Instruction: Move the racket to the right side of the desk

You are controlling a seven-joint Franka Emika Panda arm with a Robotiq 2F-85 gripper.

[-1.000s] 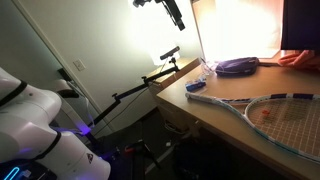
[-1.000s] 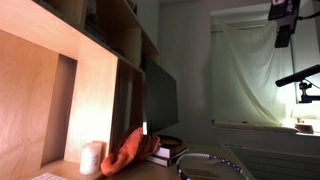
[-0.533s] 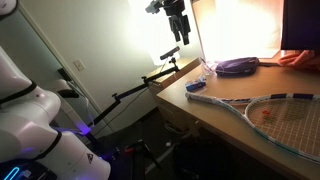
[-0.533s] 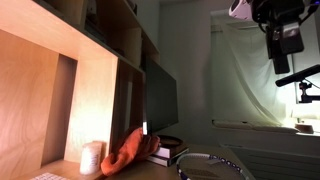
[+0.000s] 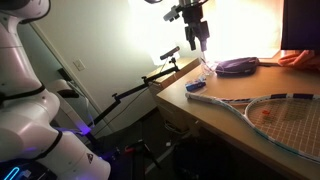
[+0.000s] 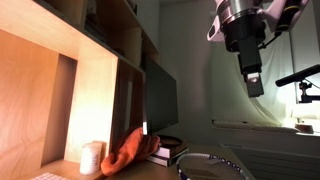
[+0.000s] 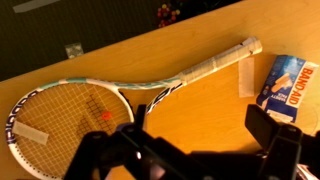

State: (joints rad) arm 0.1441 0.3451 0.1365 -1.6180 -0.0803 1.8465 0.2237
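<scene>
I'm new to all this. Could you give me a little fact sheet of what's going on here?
racket: flat on the desk, untouched
claw: open, empty, in the air above the racket
box: blue and white, on the desk near the handle's end
stage: racket not yet gripped

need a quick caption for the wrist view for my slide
Open hand above the wooden desk, looking down on a racket lying flat with a small blue box beside its handle.
</scene>
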